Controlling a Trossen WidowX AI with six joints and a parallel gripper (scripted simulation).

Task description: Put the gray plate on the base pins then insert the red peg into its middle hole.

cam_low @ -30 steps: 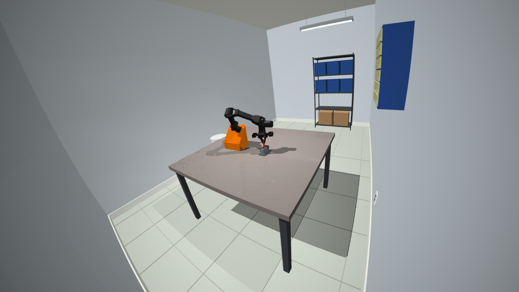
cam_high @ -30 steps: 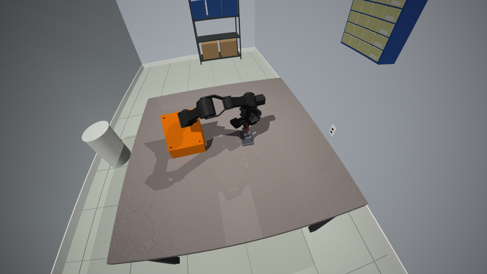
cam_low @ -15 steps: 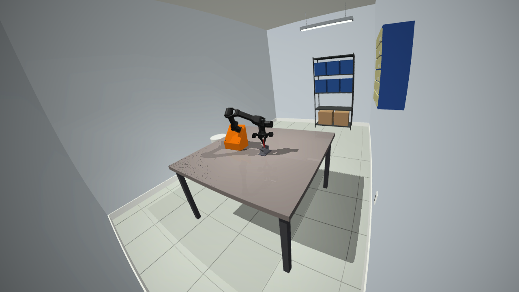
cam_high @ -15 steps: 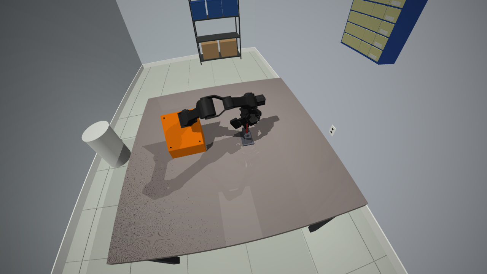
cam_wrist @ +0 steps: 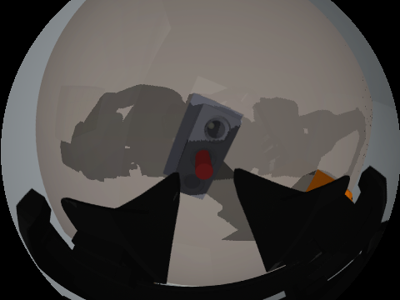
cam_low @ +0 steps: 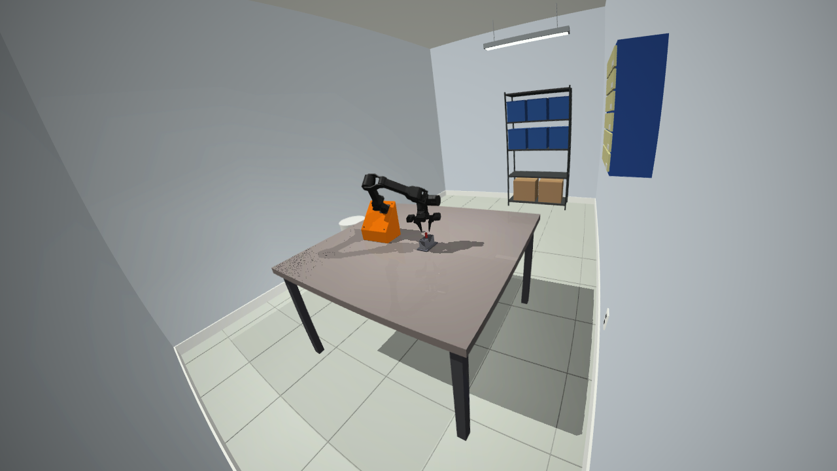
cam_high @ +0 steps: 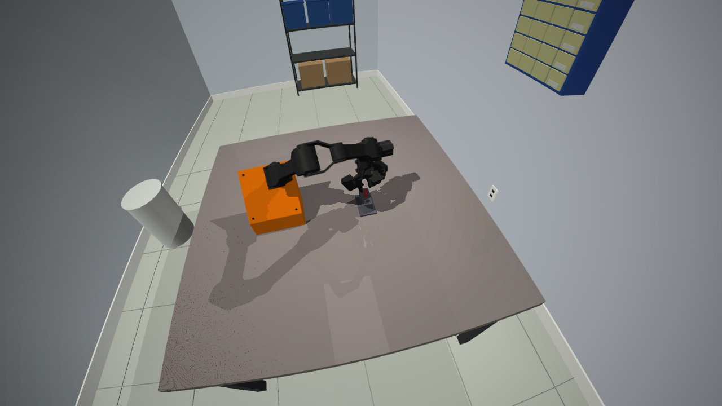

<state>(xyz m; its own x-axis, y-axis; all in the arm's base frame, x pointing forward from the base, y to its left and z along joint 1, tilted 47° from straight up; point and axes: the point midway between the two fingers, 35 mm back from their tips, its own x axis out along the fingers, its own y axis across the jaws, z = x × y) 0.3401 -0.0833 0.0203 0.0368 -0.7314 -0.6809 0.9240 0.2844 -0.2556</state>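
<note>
The gray plate lies flat, as far as I can see, on the base. One end hole holds a round pin; the other end is in shadow near my left finger in the wrist view. The red peg stands upright in the plate's middle hole, with a short part above it. How deep it sits is hidden. My gripper is open over the peg, one finger on each side, clear of it.
The orange arm mount stands on the table, to the left of the base in the top and exterior views. A white bin stands on the floor beyond the table's left edge.
</note>
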